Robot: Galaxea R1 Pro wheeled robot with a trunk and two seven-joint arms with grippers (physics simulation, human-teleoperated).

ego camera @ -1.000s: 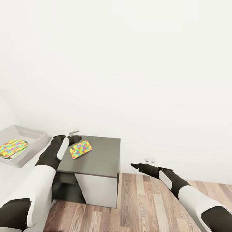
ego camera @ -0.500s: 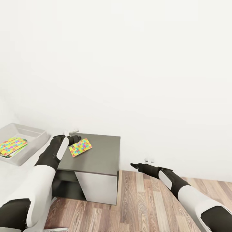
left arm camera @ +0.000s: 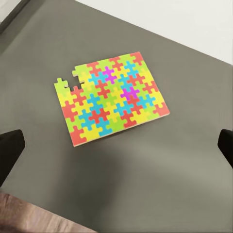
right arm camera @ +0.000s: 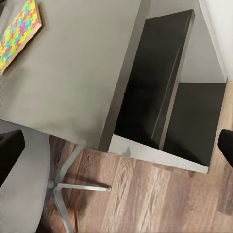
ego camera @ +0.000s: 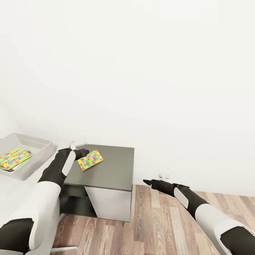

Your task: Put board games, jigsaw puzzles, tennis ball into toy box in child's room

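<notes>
The dark grey cabinet top (ego camera: 106, 170) lies directly below and ahead of the left gripper (ego camera: 83, 153). The shallow light grey toy box (ego camera: 37, 157), with flared sides and no lid, sits on the pale table to that gripper's left, near but apart from it. One thin multicoloured jigsaw puzzle panel (ego camera: 15, 158) already lies inside the box, over a green-edged flat item that cannot be identified. A second jagged-edged jigsaw puzzle panel (left arm camera: 112, 97) lies flat on the cabinet top just ahead of the left gripper, between its fingertips and untouched.

Left gripper: fingers spread wide, empty. Right gripper (ego camera: 147, 182): held over the wood plank floor (ego camera: 159, 226), well apart from the puzzle; fingers wide apart in the wrist view, empty.

Judged status: partly complete. The cabinet puzzle remains to be boxed; the remaining games and ball cannot be confirmed.
</notes>
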